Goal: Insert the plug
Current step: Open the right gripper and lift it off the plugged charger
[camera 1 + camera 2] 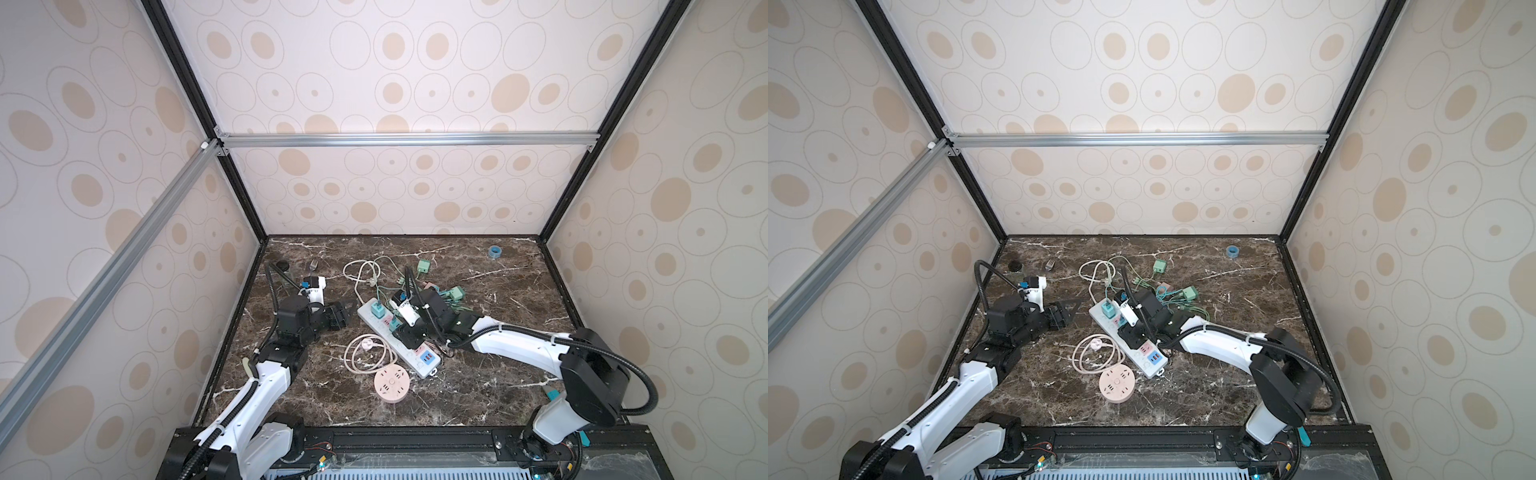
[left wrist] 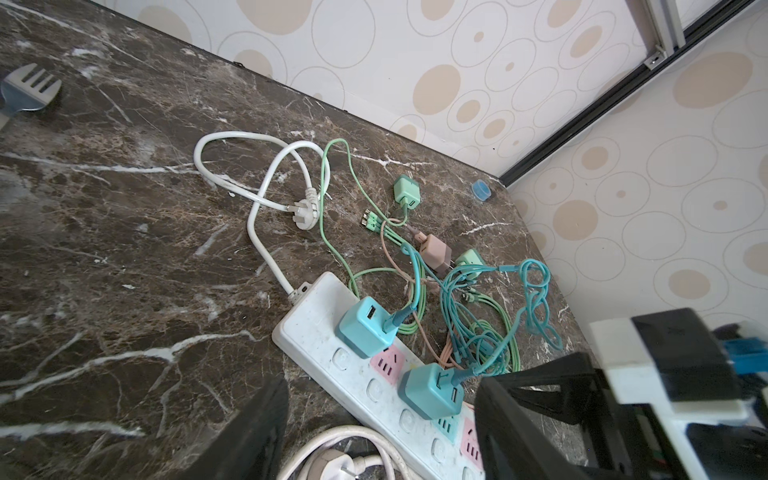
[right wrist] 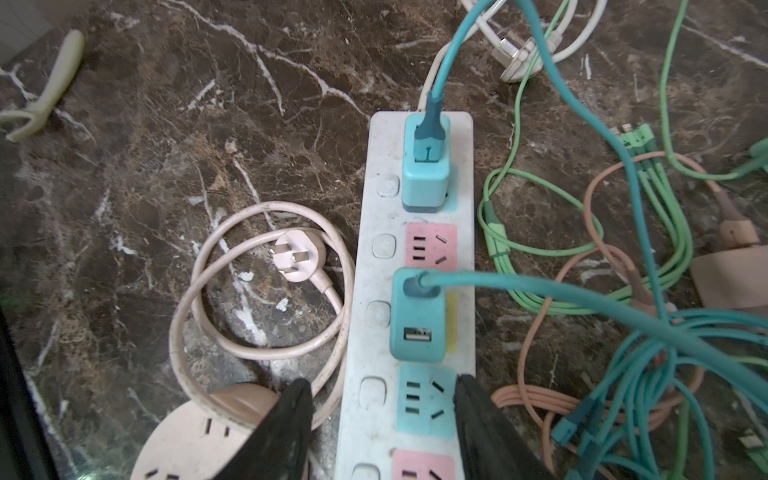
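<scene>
A white power strip with pink and teal sockets lies slantwise on the marble table. Two teal charger plugs are seated in it, one at the cord end and one two sockets along. My right gripper hovers over the strip, open, its fingers on either side of a bare teal socket and holding nothing. In both top views it covers the strip's middle. My left gripper stands open and empty just off the strip's cord end.
A pink round socket with its coiled cord and plug lies in front of the strip. Behind it are the white cord's plug, green chargers and tangled cables. A blue tape roll and a fork lie at the back.
</scene>
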Robot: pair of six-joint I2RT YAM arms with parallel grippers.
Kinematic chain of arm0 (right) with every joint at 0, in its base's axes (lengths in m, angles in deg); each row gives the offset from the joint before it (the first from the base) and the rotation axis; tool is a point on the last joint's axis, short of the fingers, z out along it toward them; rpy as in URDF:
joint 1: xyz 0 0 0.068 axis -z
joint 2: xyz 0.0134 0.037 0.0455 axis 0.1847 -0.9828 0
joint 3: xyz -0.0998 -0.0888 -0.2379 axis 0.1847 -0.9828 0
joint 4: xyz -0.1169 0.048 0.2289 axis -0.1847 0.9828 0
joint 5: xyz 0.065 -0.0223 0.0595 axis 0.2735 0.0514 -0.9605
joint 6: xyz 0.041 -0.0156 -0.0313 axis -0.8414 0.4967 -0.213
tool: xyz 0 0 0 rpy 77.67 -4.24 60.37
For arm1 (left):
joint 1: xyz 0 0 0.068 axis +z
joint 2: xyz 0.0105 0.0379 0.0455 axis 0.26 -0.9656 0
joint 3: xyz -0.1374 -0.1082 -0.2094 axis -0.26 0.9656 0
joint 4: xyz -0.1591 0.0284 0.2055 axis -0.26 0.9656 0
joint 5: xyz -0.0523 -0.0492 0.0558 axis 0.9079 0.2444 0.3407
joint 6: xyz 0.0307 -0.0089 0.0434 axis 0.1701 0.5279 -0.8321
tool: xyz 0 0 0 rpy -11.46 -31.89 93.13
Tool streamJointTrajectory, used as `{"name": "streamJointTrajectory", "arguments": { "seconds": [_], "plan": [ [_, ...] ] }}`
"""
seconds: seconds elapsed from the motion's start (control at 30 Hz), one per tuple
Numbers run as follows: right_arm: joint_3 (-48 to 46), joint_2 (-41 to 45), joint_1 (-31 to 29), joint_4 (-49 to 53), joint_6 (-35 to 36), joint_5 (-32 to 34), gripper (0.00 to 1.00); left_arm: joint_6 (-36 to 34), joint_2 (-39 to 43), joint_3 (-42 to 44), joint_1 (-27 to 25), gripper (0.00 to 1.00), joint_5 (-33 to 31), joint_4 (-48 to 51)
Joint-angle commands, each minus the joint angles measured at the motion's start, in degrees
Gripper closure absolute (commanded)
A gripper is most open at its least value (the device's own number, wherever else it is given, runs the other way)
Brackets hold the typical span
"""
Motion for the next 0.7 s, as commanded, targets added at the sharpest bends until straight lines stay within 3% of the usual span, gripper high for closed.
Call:
{"name": "streamJointTrajectory", "arguments": {
  "seconds": [0.0, 0.37, 0.67],
  "plan": [
    [-4.4, 5.5, -0.4, 2.4, -2.0, 0.9, 0.39, -0.9, 2.2, -1.5, 0.5, 0.26, 1.0, 2.8],
    [-16.2, 25.3, 2.6, 5.8, -3.4, 4.8, 0.31, -2.7, 6.4, -0.2, 0.5, 0.23, 0.9, 7.6],
    [-17.9, 30.8, 16.3, 9.3, -10.5, 8.8, 0.31, -2.7, 8.6, 0.4, 0.5, 0.18, 0.6, 8.0]
  ]
}}
